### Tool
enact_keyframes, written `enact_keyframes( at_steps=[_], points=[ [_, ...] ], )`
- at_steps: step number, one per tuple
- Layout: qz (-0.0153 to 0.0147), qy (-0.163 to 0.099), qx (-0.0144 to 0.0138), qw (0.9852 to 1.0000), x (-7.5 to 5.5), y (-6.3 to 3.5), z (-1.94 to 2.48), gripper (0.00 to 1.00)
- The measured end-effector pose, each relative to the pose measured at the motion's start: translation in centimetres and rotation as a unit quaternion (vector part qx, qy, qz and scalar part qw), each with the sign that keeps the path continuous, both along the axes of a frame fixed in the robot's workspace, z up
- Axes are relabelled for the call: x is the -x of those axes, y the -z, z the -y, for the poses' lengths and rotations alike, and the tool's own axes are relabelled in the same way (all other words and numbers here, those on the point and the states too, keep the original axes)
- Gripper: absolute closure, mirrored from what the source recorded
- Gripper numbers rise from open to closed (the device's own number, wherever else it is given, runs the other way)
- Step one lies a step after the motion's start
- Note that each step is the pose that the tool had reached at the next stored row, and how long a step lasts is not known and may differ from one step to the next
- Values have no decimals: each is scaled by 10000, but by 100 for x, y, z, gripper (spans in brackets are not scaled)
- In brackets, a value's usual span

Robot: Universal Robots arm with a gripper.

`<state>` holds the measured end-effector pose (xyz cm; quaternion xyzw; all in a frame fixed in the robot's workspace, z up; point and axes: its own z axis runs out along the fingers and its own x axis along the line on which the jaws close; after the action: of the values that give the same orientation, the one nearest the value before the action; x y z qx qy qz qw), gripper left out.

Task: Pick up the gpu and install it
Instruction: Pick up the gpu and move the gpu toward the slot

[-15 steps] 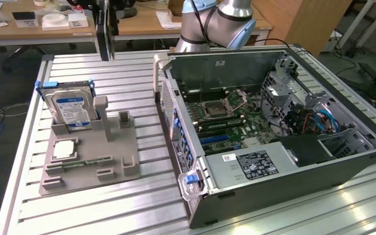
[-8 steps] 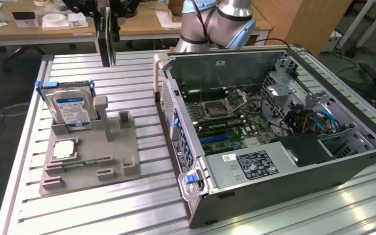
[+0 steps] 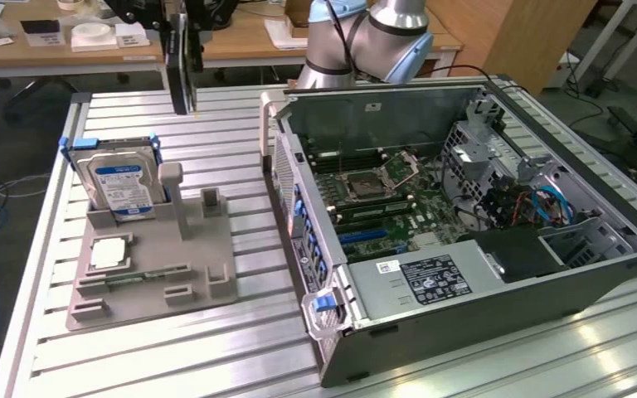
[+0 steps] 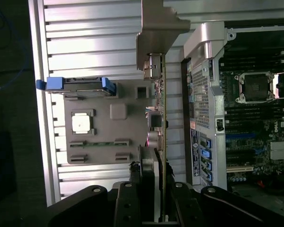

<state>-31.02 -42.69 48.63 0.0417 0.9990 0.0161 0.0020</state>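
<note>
The gpu (image 3: 183,70) is a thin dark card hanging upright, high over the slatted table behind the grey fixture and to the exterior view's left of the open computer case (image 3: 584,274). My gripper (image 3: 182,18) is shut on its upper end. In the wrist view the gpu (image 4: 162,118) shows edge-on, its grey metal bracket (image 4: 156,28) at the far end, and my gripper (image 4: 155,165) clamps it between dark fingers (image 4: 146,176). The motherboard (image 3: 391,195) lies exposed inside the case.
A grey fixture (image 3: 192,249) on the table holds a silver hard drive (image 3: 119,186) with blue clips, a square chip (image 3: 110,251) and a narrow green memory stick (image 3: 130,278). The arm's base (image 3: 352,41) stands behind the case. Desks with clutter line the back.
</note>
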Motion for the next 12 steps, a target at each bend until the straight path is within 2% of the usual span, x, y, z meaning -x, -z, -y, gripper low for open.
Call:
enact_keyframes(
  at_steps=[4,8,12],
  points=[
    [0,0,0,10000,0,71,0,72],
    [-1,-1,-1,10000,-12,89,1,72],
    [0,0,-1,10000,-109,96,1,72]
  ],
)
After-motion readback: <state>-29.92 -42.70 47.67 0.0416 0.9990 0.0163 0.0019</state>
